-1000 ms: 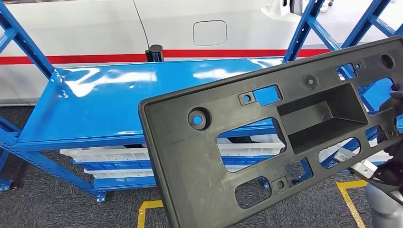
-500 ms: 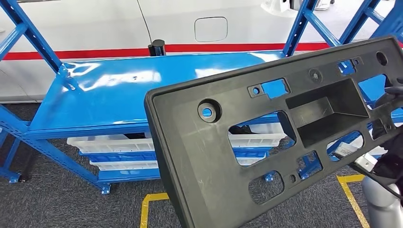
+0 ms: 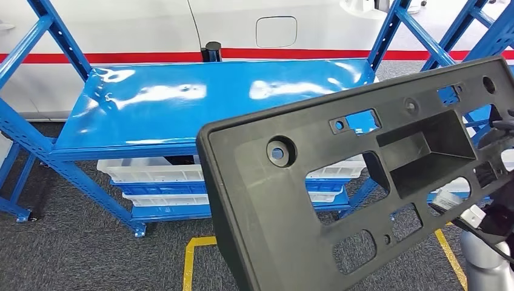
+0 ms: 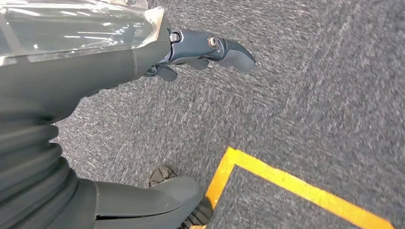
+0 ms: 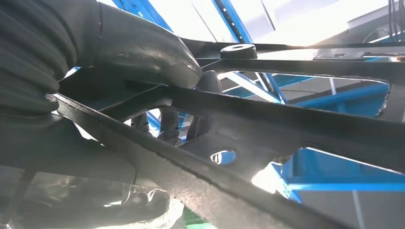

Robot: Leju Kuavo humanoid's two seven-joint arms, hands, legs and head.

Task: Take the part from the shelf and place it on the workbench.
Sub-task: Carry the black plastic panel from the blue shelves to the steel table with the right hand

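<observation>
Fingers [image 5: 167, 125] of right hand [image 3: 494, 182] clamp large black perforated plastic panel [image 3: 339, 200] at 3 o'clock end; long axis runs toward 8 o'clock; left hand [image 4: 191, 52] hangs empty, fingers apart.

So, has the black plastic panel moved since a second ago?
Yes: the panel is held slightly lower in the air in front of the blue metal shelf; camera shifted too.

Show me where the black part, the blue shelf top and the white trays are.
black part [image 3: 260, 212]: head view, flat left area.
blue shelf top [image 3: 200, 103]: head view, glossy surface.
white trays [image 3: 151, 171]: head view, upper tray's front wall.
</observation>
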